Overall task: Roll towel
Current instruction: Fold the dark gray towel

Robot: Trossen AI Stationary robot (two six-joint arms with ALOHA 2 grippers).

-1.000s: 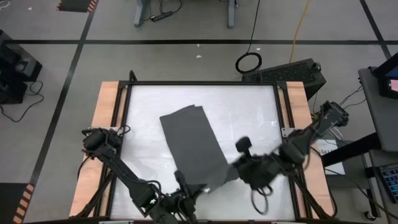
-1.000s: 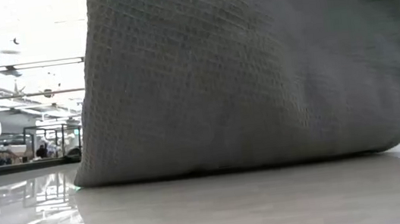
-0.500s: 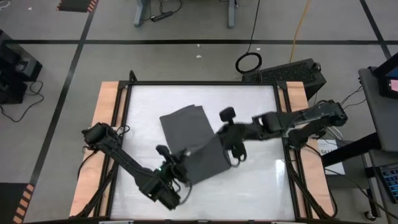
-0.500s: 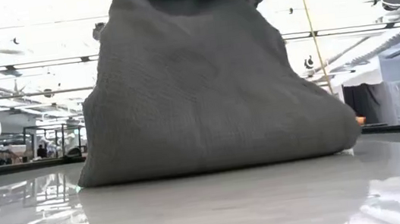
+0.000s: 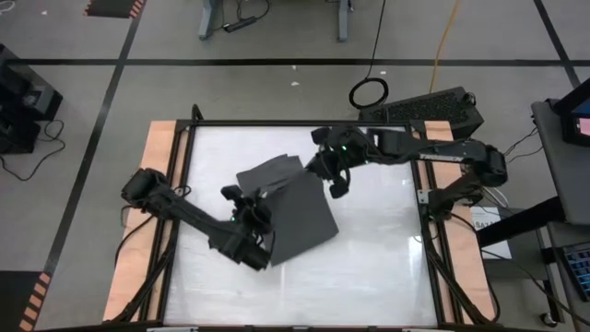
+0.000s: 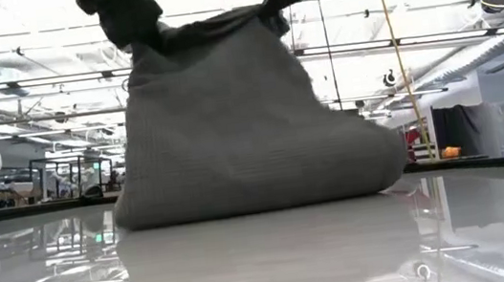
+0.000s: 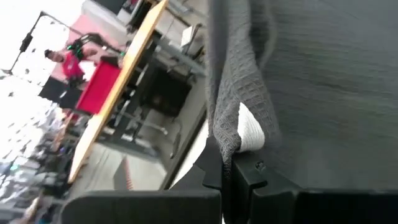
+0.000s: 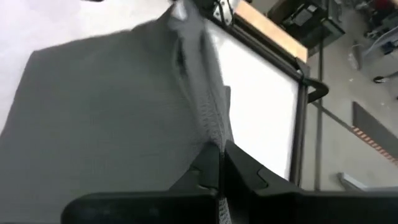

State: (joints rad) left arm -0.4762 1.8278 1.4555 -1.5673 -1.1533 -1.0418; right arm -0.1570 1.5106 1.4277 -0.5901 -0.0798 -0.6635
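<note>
The dark grey towel [image 5: 300,221] lies near the middle of the white table [image 5: 378,258]. Its raised end [image 6: 204,26] is held up between both grippers, and its far end [image 5: 269,170] and lower part [image 6: 239,195] rest on the tabletop. My left gripper [image 5: 256,196] is shut on the raised end's left corner. My right gripper [image 5: 323,171] is shut on the right corner. The cloth [image 6: 231,124] drapes from the two grippers down to the table. My left gripper pinches the towel's edge at a corner [image 7: 231,144] between its two shut fingers, coming from the table's left side and slanting slightly down. The corner is lifted clear; the cloth falls away from it to the table. My right gripper pinches a bunched fold of the towel's edge [image 8: 213,138] between its shut fingers, slanting down from the table's right and far side. That corner is lifted clear, and the edge between the two grippers sags only a little [image 6: 208,21].
Wooden side rails [image 5: 152,203] and a black frame [image 5: 300,124] border the table. Bare white tabletop lies right of the towel and toward the near edge [image 5: 369,286]. The left arm [image 5: 198,226] reaches across the table's near left part.
Both grippers, still shut on the towel's end, have carried it from the near edge toward the far edge. The lifted end has come up and over the rest of the towel, whose far end has stayed on the table. The left gripper has also turned.
</note>
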